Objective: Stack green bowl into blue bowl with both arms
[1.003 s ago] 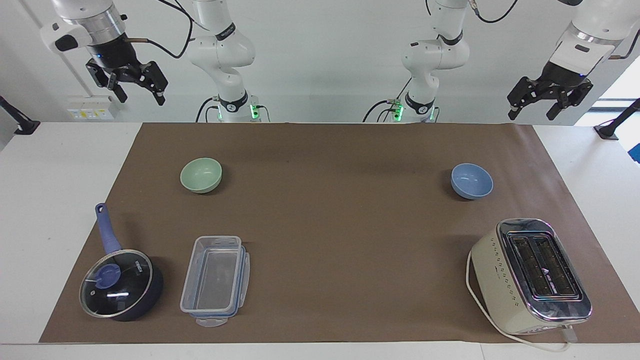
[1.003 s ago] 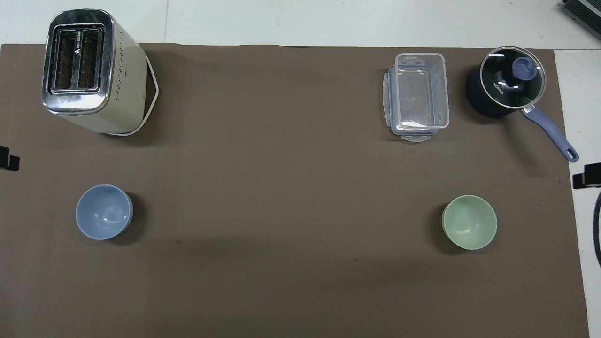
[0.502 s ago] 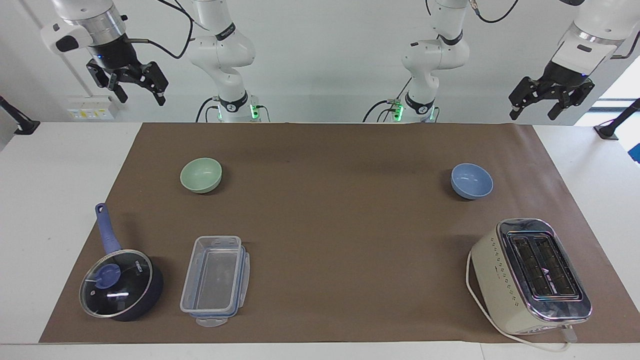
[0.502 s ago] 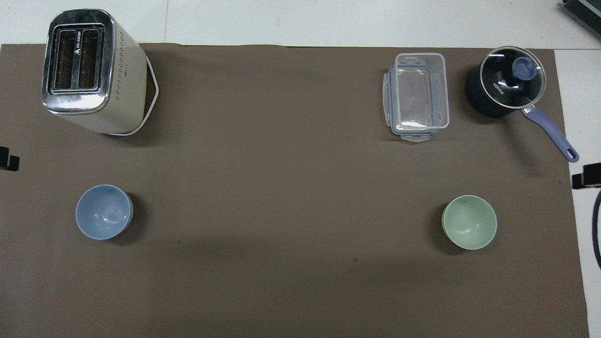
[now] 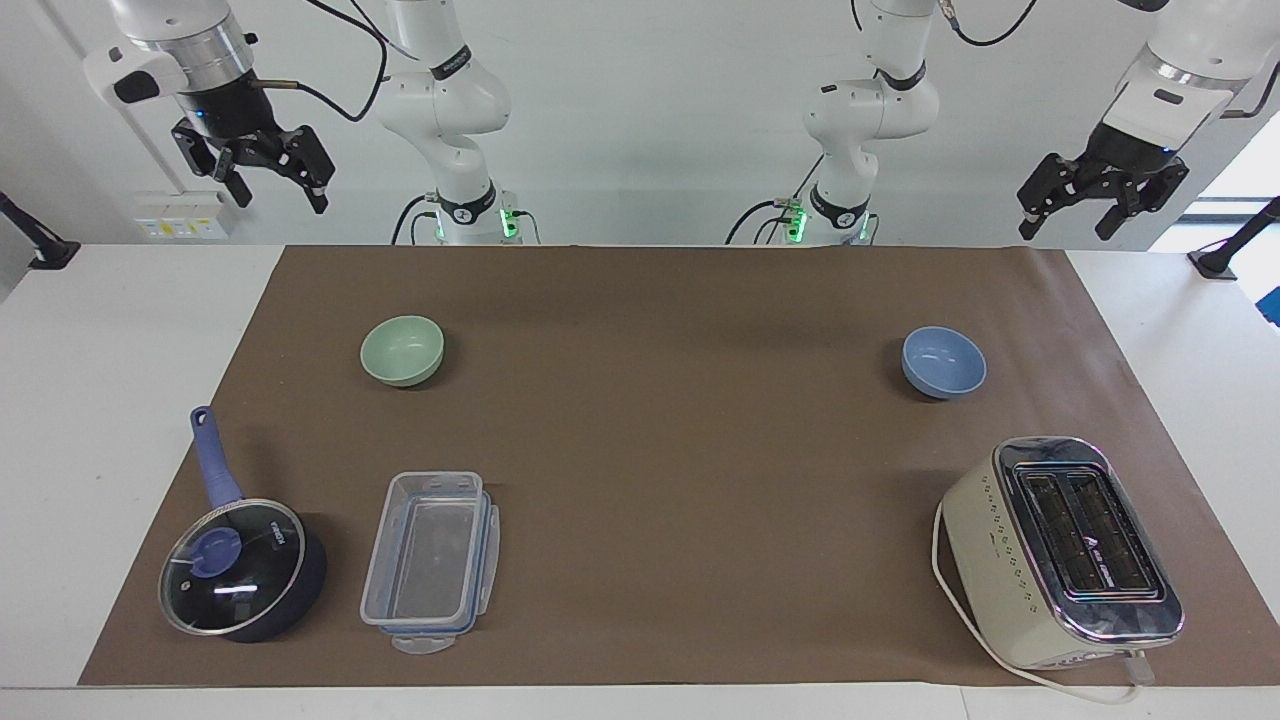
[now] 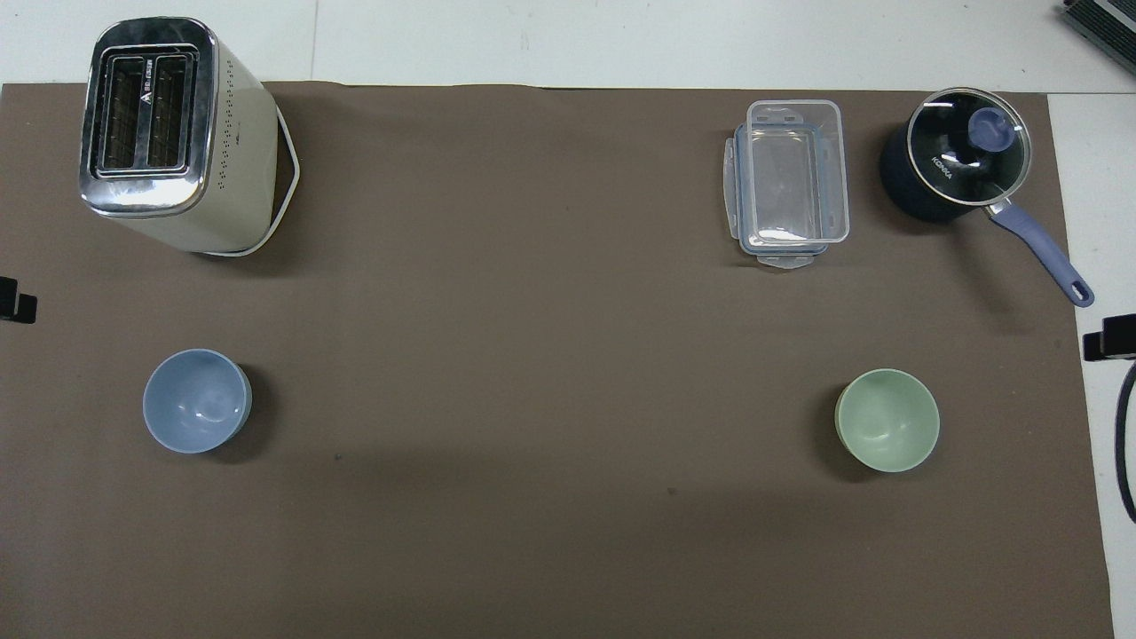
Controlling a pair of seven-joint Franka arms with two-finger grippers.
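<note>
The green bowl (image 5: 402, 350) stands upright on the brown mat toward the right arm's end; it also shows in the overhead view (image 6: 887, 420). The blue bowl (image 5: 943, 362) stands upright toward the left arm's end, also in the overhead view (image 6: 196, 400). The two bowls are far apart and about equally near the robots. My right gripper (image 5: 278, 192) hangs open and empty high over the table edge at its end. My left gripper (image 5: 1065, 225) hangs open and empty high over the table edge at its end. Only the grippers' tips show in the overhead view.
A dark blue saucepan with a glass lid (image 5: 240, 568) and a clear plastic container (image 5: 430, 560) lie farther from the robots than the green bowl. A cream toaster (image 5: 1065, 550) stands farther out than the blue bowl. The brown mat (image 5: 680, 450) covers the table.
Both grippers have kept their height and stay open. The bowls and other objects have not moved.
</note>
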